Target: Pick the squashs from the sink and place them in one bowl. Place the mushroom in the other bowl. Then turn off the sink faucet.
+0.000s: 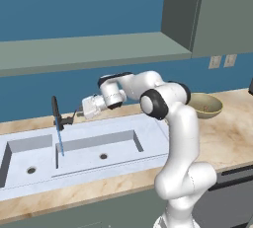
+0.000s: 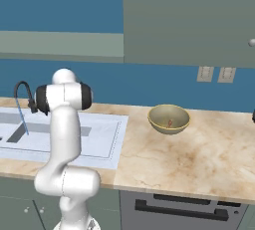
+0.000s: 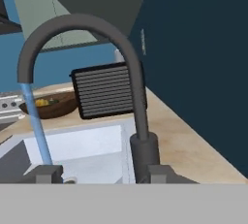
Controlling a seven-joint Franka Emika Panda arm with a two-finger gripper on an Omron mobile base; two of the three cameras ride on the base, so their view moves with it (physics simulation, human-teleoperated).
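A: Claw status?

B: Gripper (image 3: 101, 175) sits right at the base of the sink faucet (image 3: 138, 121), right dark tip lined up with the stem, a clear gap between tips and stem. Jaws partly open, holding nothing. From the left base view the hand (image 1: 91, 106) hangs just beside the faucet's small side lever (image 1: 65, 121).

A: Water?

B: On. Blue stream (image 3: 38, 131) falls from the spout into the sink (image 1: 148, 138). Both basins look bare.

A: How does the lever handle?

B: My guess: rigid metal, light, pivots on one axis. No squeeze needed, a push with one finger does it. Smooth finish, so contact near the lever's free end, square on, or it slides off. Don't pull on the gooseneck.

A: Bowls?

B: Further out. Wooden bowl (image 3: 51, 105) past the sink, something yellow inside, just in front of a dark slatted box (image 3: 105, 91). Olive-tan bowl (image 2: 169, 118) on the counter (image 2: 199, 159), well right of the sink, small reddish lump (image 2: 170, 122) in it.
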